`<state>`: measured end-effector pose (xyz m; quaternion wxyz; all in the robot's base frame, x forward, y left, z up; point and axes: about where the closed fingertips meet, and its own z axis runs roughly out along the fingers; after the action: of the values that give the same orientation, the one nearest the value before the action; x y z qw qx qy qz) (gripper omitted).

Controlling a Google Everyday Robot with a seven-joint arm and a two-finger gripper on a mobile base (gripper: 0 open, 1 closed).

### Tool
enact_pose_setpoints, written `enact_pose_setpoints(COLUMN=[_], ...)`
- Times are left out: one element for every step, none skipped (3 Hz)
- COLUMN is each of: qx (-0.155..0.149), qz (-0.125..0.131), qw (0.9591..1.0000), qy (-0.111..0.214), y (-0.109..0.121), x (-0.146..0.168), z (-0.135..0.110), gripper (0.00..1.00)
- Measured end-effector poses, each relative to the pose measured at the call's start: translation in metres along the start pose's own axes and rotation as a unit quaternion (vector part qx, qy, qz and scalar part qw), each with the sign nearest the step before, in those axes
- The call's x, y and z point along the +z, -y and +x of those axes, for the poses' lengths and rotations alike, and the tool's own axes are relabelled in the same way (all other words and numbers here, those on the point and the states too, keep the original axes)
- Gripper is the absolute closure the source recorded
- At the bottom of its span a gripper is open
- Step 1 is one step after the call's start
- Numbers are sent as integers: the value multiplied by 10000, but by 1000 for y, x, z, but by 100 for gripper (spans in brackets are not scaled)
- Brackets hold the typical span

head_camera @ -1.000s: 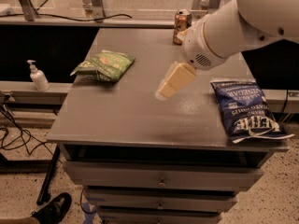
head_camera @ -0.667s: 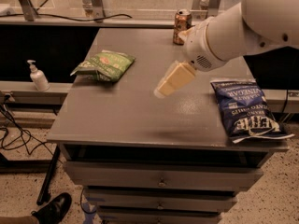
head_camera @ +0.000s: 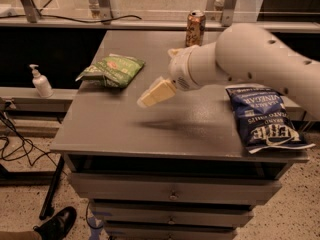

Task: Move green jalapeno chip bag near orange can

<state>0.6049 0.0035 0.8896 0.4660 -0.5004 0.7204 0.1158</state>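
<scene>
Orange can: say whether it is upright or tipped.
Upright: the orange can stands at the far edge of the table, silver top up. The pincer hovers mid-table, apart from it.

I count two chip bags on my tabletop (head_camera: 125, 129): one green jalapeno chip bag (head_camera: 112, 70), one blue bag (head_camera: 262, 118). One orange can (head_camera: 195, 28). One hand (head_camera: 146, 100) above mid-tabletop. One pump bottle (head_camera: 41, 82) alongside.

A lab: drawer cabinet (head_camera: 170, 194), floor cables (head_camera: 17, 149), metal framing (head_camera: 102, 1), end effector (head_camera: 155, 93) above the cabinet's middle.
</scene>
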Motion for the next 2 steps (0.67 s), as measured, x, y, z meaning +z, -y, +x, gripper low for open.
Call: enact_pose_setpoints(qx=[309,608], qz=[-50,-227], qw=[9986,9957], qy=[423,666], y=[-2,-4], x=[47,83], z=[-8,-23], gripper=[0,0])
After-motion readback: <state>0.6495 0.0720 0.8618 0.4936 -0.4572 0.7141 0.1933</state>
